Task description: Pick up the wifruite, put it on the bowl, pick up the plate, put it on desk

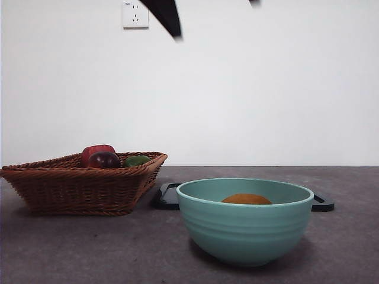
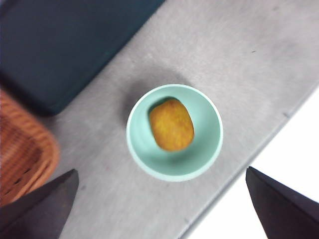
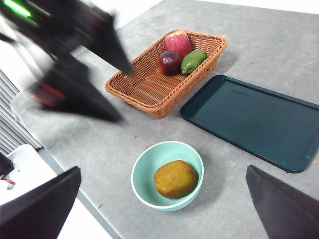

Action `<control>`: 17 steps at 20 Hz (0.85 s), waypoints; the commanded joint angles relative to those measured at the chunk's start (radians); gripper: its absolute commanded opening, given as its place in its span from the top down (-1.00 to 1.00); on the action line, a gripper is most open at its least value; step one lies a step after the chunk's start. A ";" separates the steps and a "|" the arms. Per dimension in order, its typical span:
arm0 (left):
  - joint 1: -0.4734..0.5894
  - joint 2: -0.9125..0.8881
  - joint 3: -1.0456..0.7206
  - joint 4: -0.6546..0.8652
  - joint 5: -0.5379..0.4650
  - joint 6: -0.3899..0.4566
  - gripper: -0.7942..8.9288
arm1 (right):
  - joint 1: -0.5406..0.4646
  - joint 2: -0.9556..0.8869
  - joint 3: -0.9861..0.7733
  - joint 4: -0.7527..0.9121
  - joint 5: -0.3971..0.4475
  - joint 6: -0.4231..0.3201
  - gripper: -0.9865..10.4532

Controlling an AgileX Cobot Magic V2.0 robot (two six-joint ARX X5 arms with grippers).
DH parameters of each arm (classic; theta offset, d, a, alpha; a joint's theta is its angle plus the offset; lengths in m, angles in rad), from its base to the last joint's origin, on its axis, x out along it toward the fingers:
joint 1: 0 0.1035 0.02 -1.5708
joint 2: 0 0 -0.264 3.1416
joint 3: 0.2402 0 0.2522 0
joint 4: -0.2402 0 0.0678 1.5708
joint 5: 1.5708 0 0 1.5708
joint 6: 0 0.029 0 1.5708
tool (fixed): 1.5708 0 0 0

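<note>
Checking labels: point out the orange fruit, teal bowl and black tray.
orange fruit (image 3: pixel 175 179), right wrist view, middle of its top.
teal bowl (image 1: pixel 245 231), front view, ridged outer wall.
black tray (image 3: pixel 251 120), right wrist view, bare flat centre.

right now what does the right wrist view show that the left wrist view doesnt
Only the right wrist view shows the three fruits in the wicker basket, red, dark purple and green, most of the black tray, and the left arm, blurred, so its end effector is hard to read. Only the left wrist view looks straight down into the bowl, with just a basket corner and part of the tray. Both show the orange fruit in the bowl on the grey desk.
</note>
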 commanded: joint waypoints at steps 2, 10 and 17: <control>-0.011 -0.109 0.026 -0.037 -0.011 0.028 -0.40 | 0.005 0.003 0.015 0.012 -0.001 -0.007 -0.33; -0.011 -0.402 -0.009 -0.145 -0.056 0.000 -0.39 | 0.005 0.003 0.015 0.012 -0.001 -0.006 -0.33; -0.011 -0.771 -0.277 -0.059 -0.160 -0.074 -0.39 | 0.005 0.003 0.015 0.011 -0.001 -0.006 -0.33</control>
